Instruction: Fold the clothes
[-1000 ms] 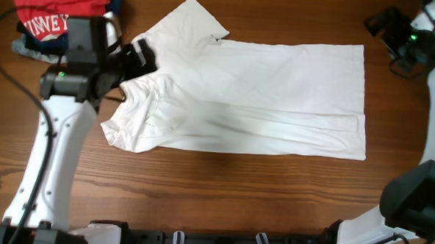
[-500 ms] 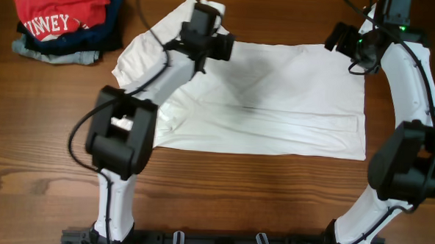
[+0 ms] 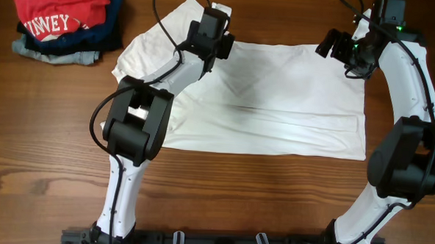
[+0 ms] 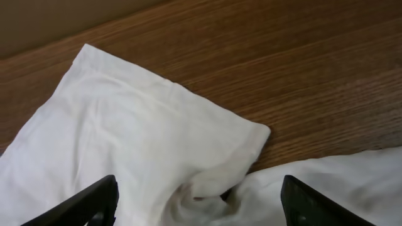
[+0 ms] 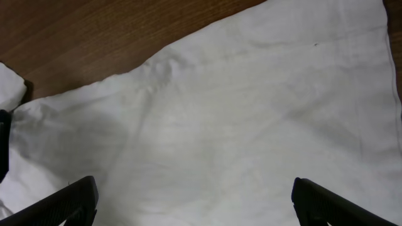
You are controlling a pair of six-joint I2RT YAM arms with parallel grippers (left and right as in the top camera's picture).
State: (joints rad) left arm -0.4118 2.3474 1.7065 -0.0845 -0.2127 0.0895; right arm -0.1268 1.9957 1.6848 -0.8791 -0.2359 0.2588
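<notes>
The white T-shirt [image 3: 277,102] lies spread flat on the wooden table, plain side up, with no lettering showing. One sleeve [image 4: 157,125] points to the far edge. My left gripper [image 3: 219,43] hovers over the spot where that sleeve joins the body. In the left wrist view its fingers [image 4: 201,204] are wide apart and empty over bunched cloth. My right gripper [image 3: 337,45] hovers over the shirt's far edge toward the hem end. In the right wrist view its fingers [image 5: 201,204] are wide apart and empty above flat white cloth [image 5: 239,125].
A stack of folded clothes with a red lettered shirt [image 3: 60,12] on top sits at the far left corner. Bare wood [image 3: 221,196] runs along the near side of the T-shirt. The table's far edge [image 4: 63,25] is just beyond the sleeve.
My left arm swung from the shirt's left end to the far sleeve. My right arm came in from the far right corner over the shirt's far edge. The left end now lies flatter.
</notes>
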